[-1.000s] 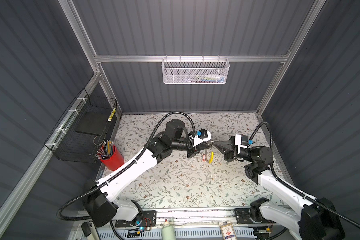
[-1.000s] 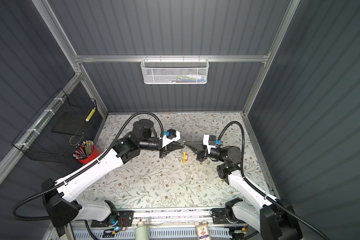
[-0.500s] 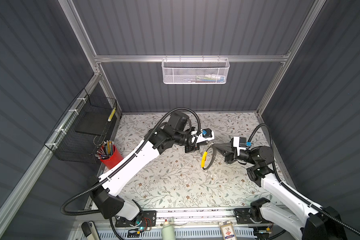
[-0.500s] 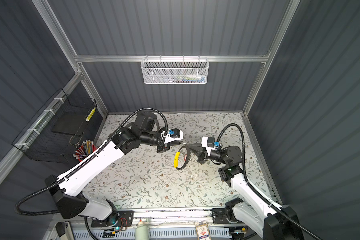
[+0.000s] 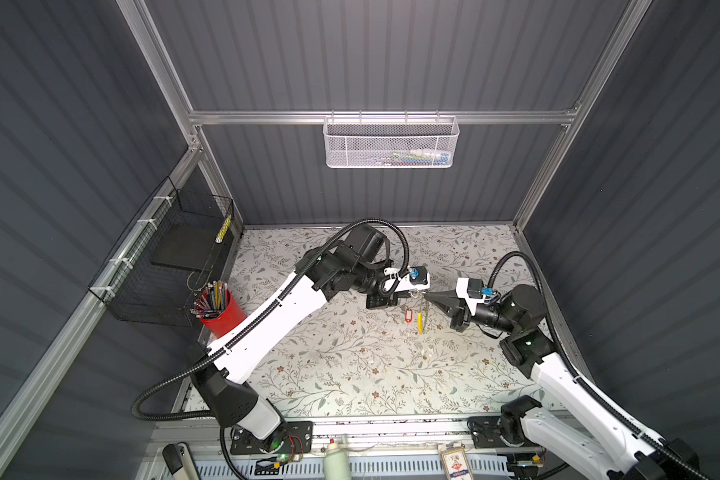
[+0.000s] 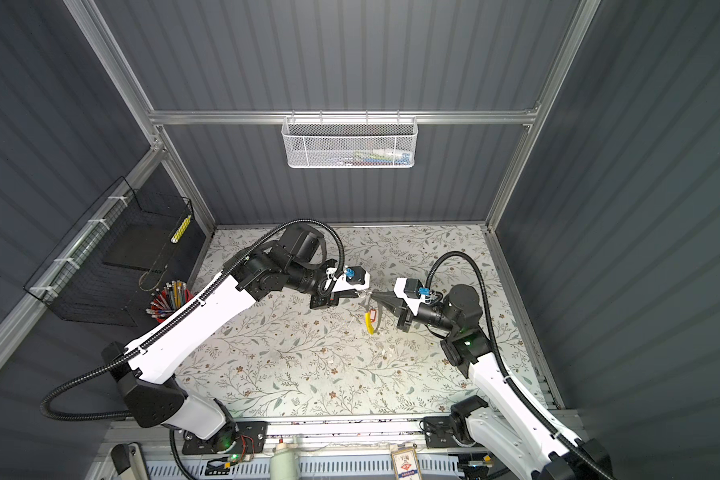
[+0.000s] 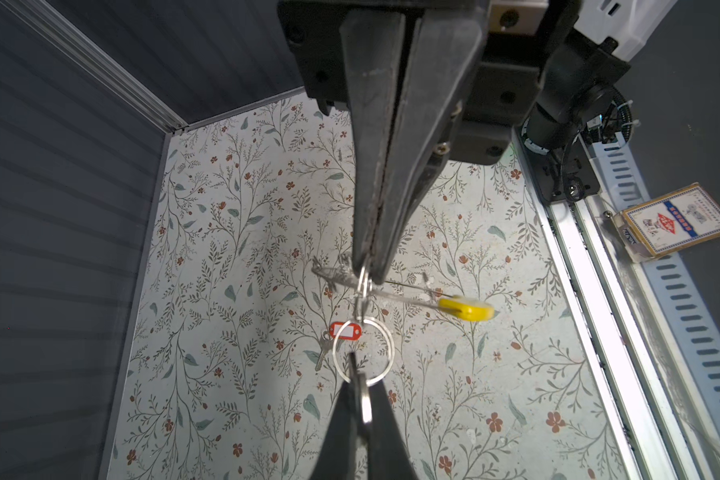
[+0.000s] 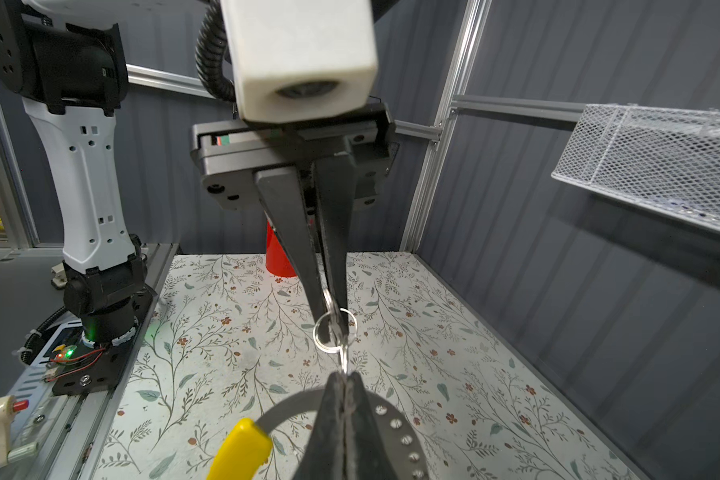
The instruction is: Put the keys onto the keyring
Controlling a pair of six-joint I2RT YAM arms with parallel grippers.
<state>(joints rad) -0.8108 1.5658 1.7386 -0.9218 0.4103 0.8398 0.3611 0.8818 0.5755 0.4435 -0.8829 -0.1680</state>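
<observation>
My left gripper [image 7: 359,374] and right gripper [image 8: 344,378] meet tip to tip above the middle of the flowered table [image 5: 350,365]. The right one is shut on the keyring [image 8: 395,424], a grey studded hoop with a yellow segment [image 8: 242,449] hanging below. The left one is shut on a small silver split ring [image 7: 387,345], which links through another small ring to the hoop. One key [image 7: 323,353] with a red tag [image 7: 345,331] lies on the table below. In both top views the yellow segment [image 6: 370,323] hangs between the fingertips.
A red cup of pencils [image 5: 224,311] stands at the table's left edge under a black wire basket [image 5: 171,257]. A white mesh basket [image 5: 391,143] hangs on the back wall. A card box [image 7: 678,220] lies on the front rail.
Half a second ago the hoop was turned face-on to the top views, beside the right gripper. It now hangs edge-on between the two tips, as a second ago. Both grips have held.
</observation>
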